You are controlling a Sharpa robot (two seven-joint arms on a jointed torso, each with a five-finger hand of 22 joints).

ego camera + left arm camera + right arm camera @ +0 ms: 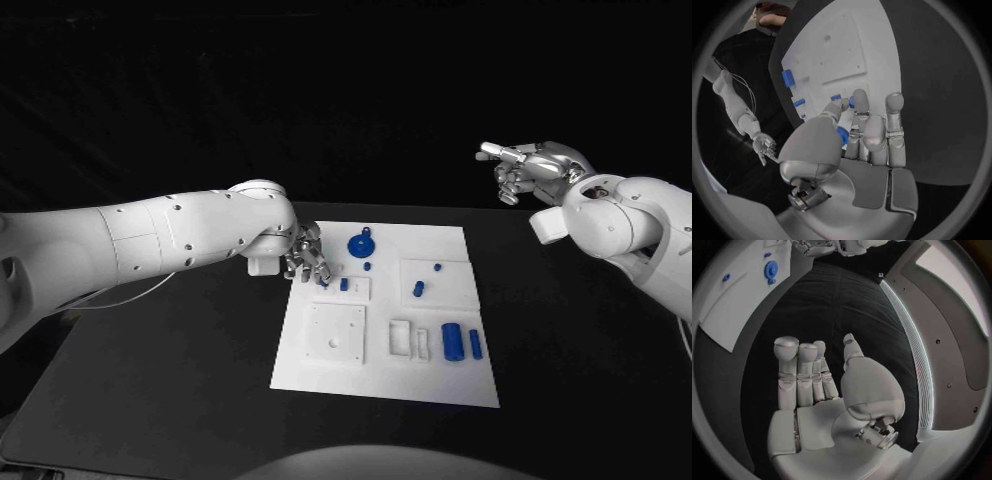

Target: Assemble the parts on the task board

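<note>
The left hand (pixel 306 258) reaches its fingers down to a small blue peg (pixel 343 285) on the white board (pixel 332 375); whether they grip it, I cannot tell. The peg looks light, stiff and slippery, best pinched across its sides. The right hand (pixel 528 170) hangs well apart, fingers loose, holding nothing.

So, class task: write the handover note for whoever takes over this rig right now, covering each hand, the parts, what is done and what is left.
Left hand: fingers down at the task board's far left corner, on or just over a small blue part; whether it grips is unclear.
Right hand: raised off the board, open, holding nothing.
Parts: round blue piece at the far edge, small pegs mid-board, two blue cylinders near right.
Done: cannot tell if any part is seated.
Left: fit the loose parts.
</note>
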